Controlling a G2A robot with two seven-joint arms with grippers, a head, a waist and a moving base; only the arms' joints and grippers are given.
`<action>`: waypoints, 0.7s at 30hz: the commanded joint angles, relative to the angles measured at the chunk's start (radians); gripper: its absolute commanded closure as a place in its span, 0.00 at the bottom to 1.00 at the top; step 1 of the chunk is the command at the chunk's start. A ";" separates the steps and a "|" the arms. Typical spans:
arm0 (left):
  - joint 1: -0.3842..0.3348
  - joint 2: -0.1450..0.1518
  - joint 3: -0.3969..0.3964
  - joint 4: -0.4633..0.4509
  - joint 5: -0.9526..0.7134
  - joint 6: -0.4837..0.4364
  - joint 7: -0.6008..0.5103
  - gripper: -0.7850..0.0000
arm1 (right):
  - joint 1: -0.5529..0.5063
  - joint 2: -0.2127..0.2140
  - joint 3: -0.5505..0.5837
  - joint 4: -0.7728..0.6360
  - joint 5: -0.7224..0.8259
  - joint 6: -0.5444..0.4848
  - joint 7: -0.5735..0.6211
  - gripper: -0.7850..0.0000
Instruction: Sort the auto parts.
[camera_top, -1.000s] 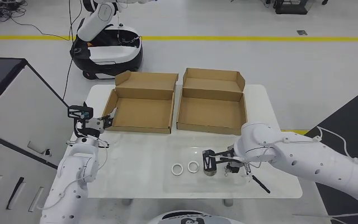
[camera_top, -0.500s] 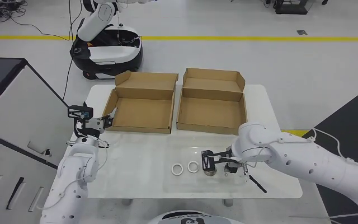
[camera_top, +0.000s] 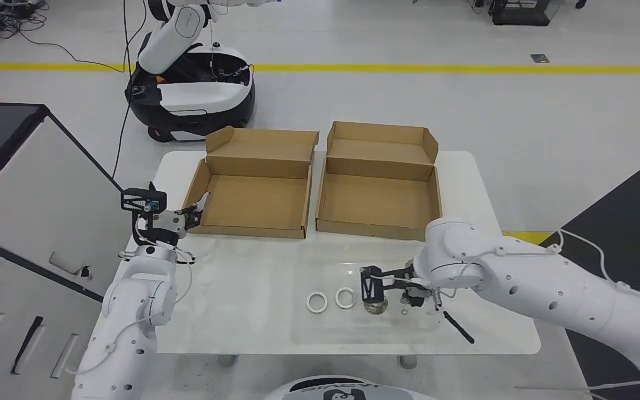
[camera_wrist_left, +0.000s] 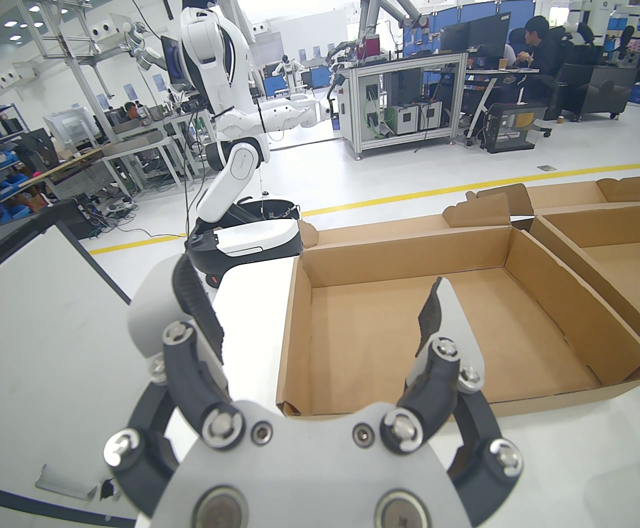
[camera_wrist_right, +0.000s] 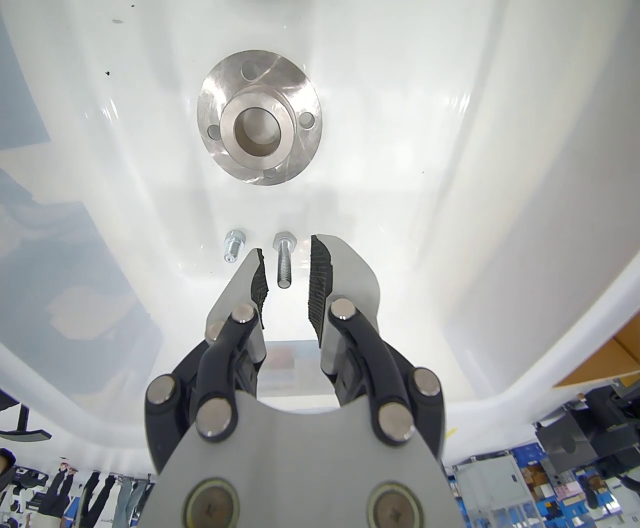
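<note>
My right gripper (camera_wrist_right: 287, 252) is open, its toothed fingers standing on either side of a long silver bolt (camera_wrist_right: 283, 260) that lies in a clear plastic tub on the white table. A shorter bolt (camera_wrist_right: 233, 243) lies just beside it. Beyond them rests a round metal flange (camera_wrist_right: 258, 131) with several holes. From above, the right gripper (camera_top: 370, 285) hangs close over the flange (camera_top: 377, 306), and two white rings (camera_top: 318, 301) (camera_top: 346, 297) lie to its left. My left gripper (camera_wrist_left: 310, 280) is open and holds nothing, at the left table edge by the left cardboard box (camera_wrist_left: 295, 325).
Two open cardboard boxes stand side by side at the back of the table, the left box (camera_top: 250, 200) and the right box (camera_top: 378, 200), both with bare floors. The left gripper (camera_top: 195, 213) sits at the left box's outer corner. Another white robot (camera_top: 195, 95) stands behind the table.
The right gripper has moved slightly down, over the parts. The left arm has kept still.
</note>
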 joint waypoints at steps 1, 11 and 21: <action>0.000 0.000 0.000 0.000 0.000 0.000 0.000 0.00 | 0.000 0.001 -0.001 0.000 0.000 0.001 0.001 0.68; 0.000 0.000 0.000 0.000 0.000 0.000 0.000 0.00 | -0.002 -0.003 -0.017 0.014 -0.008 0.002 0.002 0.77; 0.000 0.000 0.000 0.000 0.000 0.000 0.000 0.00 | 0.009 -0.008 -0.022 0.015 0.010 0.009 0.009 1.00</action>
